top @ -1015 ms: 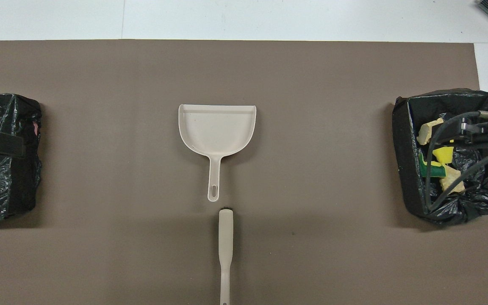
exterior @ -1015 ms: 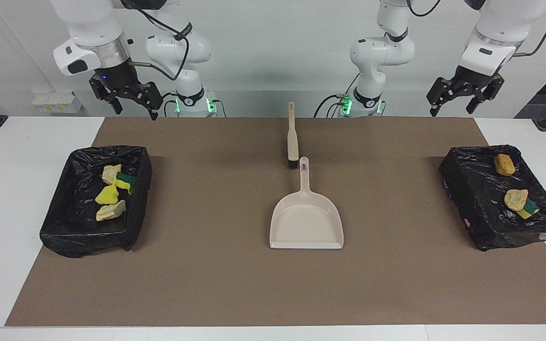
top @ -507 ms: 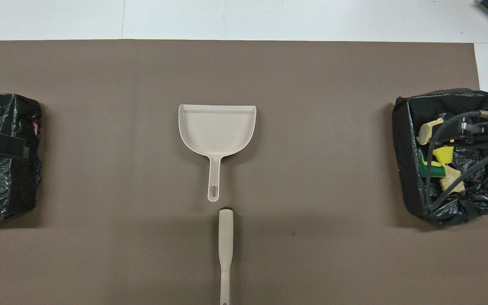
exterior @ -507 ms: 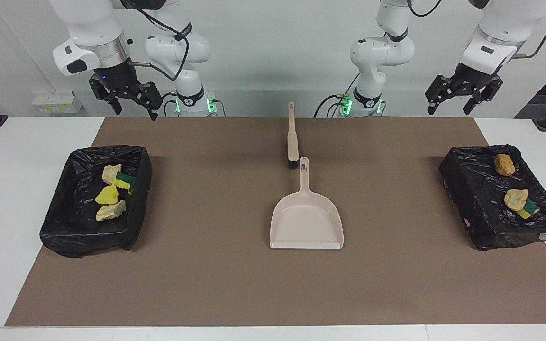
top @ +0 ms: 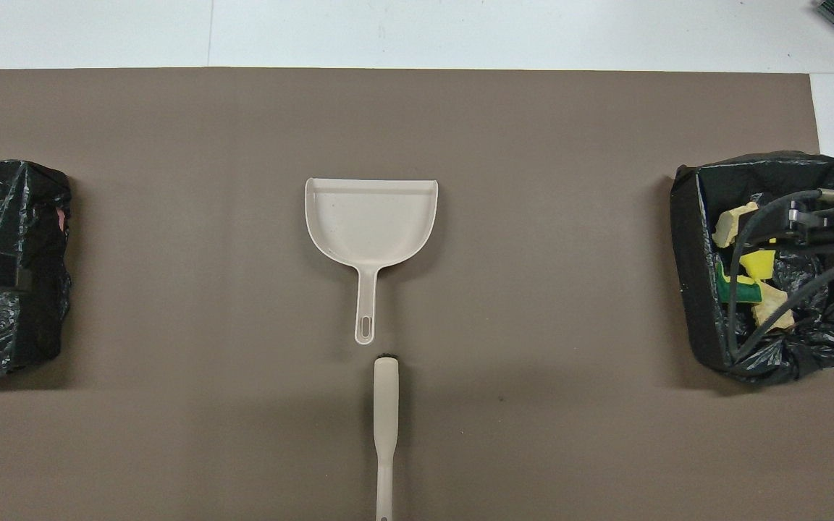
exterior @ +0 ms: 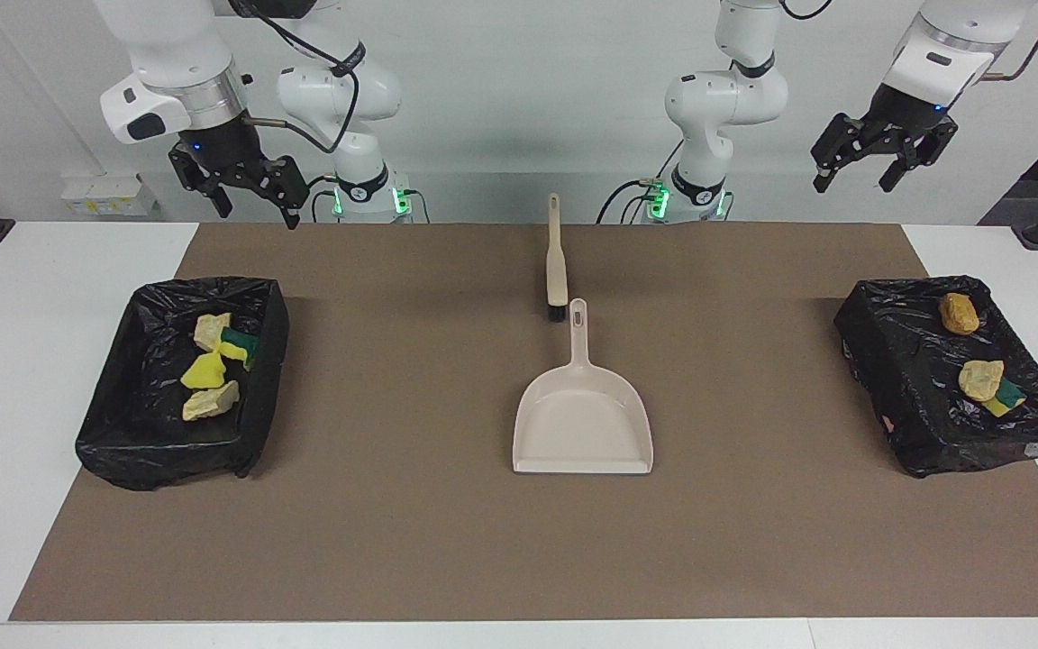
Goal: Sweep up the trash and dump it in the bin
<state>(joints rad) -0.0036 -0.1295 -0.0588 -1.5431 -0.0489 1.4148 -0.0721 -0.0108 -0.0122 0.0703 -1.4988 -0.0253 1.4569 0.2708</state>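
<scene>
Beige dustpan and brush lie mid-mat; scraps fill both bins; left gripper and right gripper hang empty, fingers spread.

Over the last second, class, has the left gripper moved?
Yes. In the facing view the left gripper has risen, standing higher above the black bin at its end of the table, with open fingers holding nothing.
</scene>
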